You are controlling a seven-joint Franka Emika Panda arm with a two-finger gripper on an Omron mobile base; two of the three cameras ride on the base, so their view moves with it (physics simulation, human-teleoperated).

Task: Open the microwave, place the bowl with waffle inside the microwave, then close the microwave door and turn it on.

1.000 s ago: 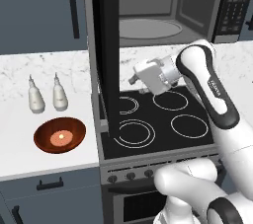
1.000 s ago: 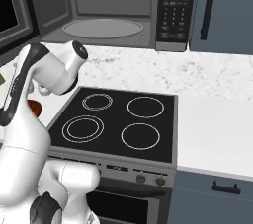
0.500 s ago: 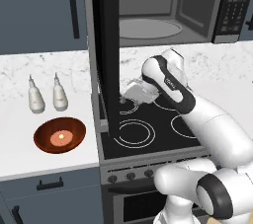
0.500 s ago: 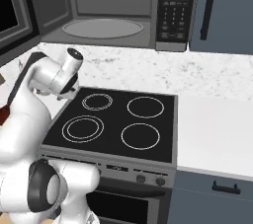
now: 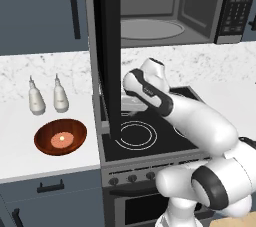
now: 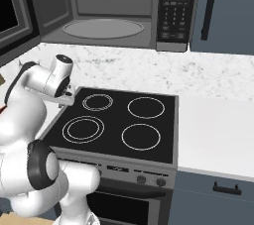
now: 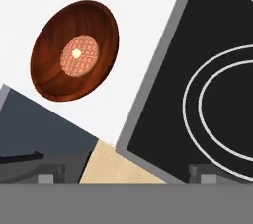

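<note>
With the microwave door (image 5: 107, 51) swung open, the bowl (image 5: 60, 136) holding the waffle (image 5: 61, 139) sits on the counter (image 5: 30, 158) left of the stovetop (image 5: 150, 136), hand's spread unreadable

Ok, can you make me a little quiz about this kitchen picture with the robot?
1. True or false: the microwave door is open.
2. Where is the bowl right now? A) inside the microwave B) on the white counter left of the stove C) on a burner
3. What lies inside the bowl?

Key:
1. True, it is swung out wide.
2. B
3. The waffle
</note>
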